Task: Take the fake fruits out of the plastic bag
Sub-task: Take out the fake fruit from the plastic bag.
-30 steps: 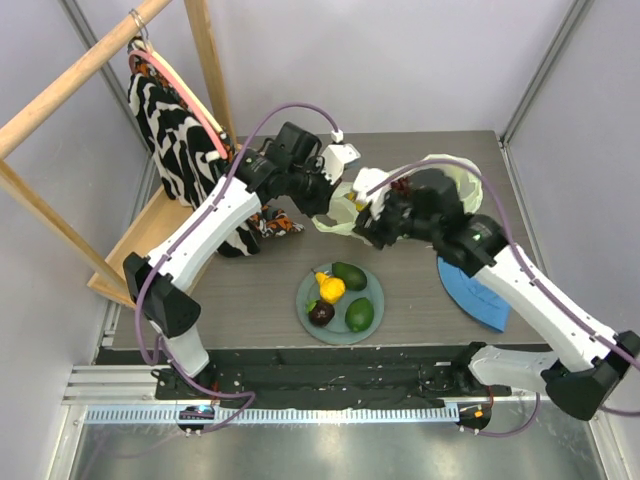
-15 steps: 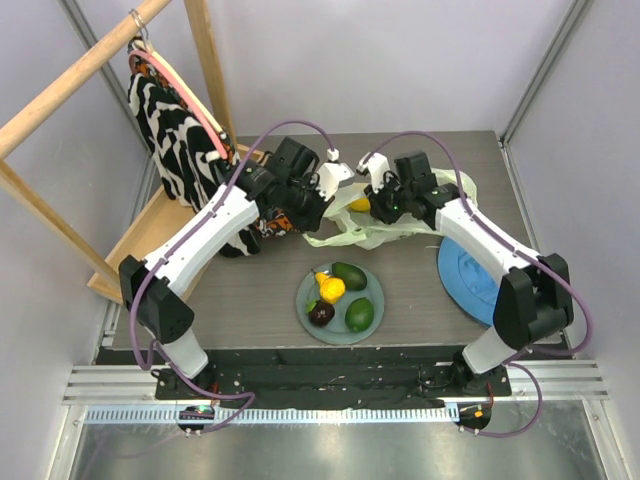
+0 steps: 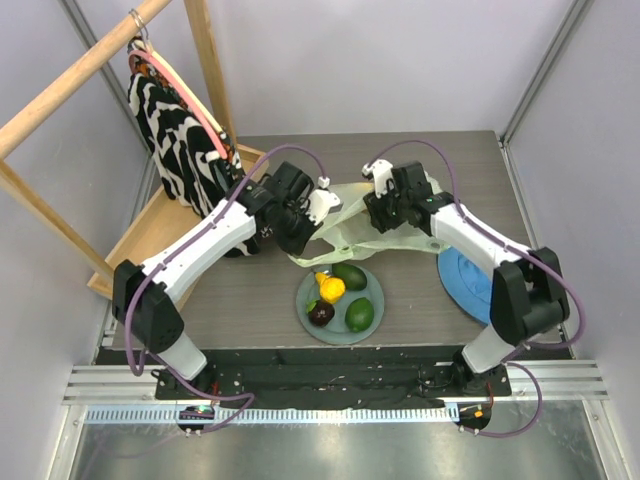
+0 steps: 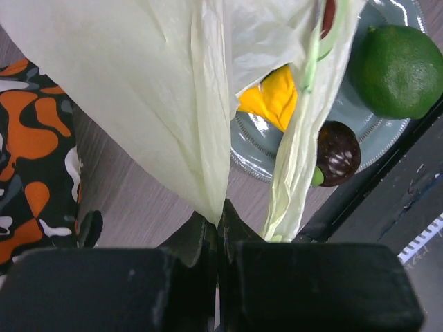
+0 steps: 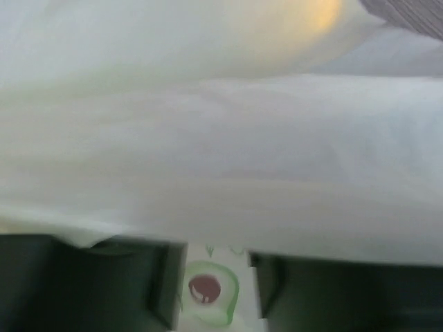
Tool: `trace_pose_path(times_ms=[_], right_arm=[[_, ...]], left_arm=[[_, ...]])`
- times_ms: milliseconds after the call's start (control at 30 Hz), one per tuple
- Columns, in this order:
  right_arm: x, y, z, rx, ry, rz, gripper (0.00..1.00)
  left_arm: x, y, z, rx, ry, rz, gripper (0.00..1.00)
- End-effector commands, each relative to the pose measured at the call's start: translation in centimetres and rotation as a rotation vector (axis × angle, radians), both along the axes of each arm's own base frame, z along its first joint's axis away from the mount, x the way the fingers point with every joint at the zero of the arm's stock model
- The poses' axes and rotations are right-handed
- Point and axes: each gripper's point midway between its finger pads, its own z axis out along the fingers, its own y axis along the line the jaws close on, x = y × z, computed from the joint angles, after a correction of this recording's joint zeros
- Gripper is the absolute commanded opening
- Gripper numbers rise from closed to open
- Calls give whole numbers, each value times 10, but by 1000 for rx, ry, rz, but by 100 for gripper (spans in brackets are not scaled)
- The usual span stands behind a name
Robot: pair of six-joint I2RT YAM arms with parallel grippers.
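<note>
**While the bag (image 4: 124, 83) hangs stretched between two arms, one slip could scatter the fruit**

Because the left jaws are pressed together on only a thin fold of the bag, the film is the weak link. A hard pull from either side could tear it or drag it out of the grip. The loose hem hangs right over the far edge of the plate (image 4: 257, 144). A sideways sweep could therefore catch the yellow fruit (image 3: 331, 289), the purple fruit (image 3: 321, 314) or the round green fruit (image 3: 360, 315) and roll them onto the surface.

From overhead, the bag spans the gap between both arms just behind the plate, with a blue hat (image 3: 465, 285) to the right and a striped cloth (image 3: 175, 140) on a wooden rack to the left. That view hides the grips. The left wrist view shows its pinch plainly, with the plate's fruits beyond the film.

The right wrist view is almost all film draped across the right jaws, but I can tell that they are apart. It shows a yellow glow (image 5: 311, 14) through the plastic, possibly a fruit still inside. If it is, tipping the bag's mouth away from the plate could drop that fruit on the surface.
</note>
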Motion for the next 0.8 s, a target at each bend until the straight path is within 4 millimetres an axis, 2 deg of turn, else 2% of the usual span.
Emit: trace_pose_path(times_ms=[0,33,67,100,133,167,233,267,333,500,633,700,767], right_arm=[[57,26,28,128,-88,-118,58],[64,28,13,127,-53,-139,62],[67,31,8,131,-36,-144,64],[75,35,13,150,-35,-159,64],[81,33,-5,127,-6,-192,65],[86,32,-7,125,-8,-219,67],[95,33,-8,160,-7,-283,71],[99,37,-1,195,-30,-281,72],[97,44,-1,224,-30,-277,75],[103,41,-11,211,-15,-328,80],[103,46,-5,245,1,-340,83],[104,50,-3,271,-1,-345,85],[113,53,3,309,-45,-360,87]], left_arm=[[-9,-3,24,-55,-34,-10,0],[-9,-3,23,-51,-32,-16,0],[-7,-4,22,-54,-40,-28,0],[-5,-7,21,-56,-49,-46,0],[-3,-11,21,-60,-52,-58,0],[0,-16,33,-77,-63,-67,0],[4,-23,35,-78,-55,-83,0],[7,-26,39,-86,-60,-84,0],[9,-34,44,-110,-64,-100,0],[9,-45,52,-144,-58,-101,0],[7,-56,66,-193,-78,-111,0],[7,-60,66,-201,-67,-107,0],[9,-64,69,-206,-70,-108,0]])
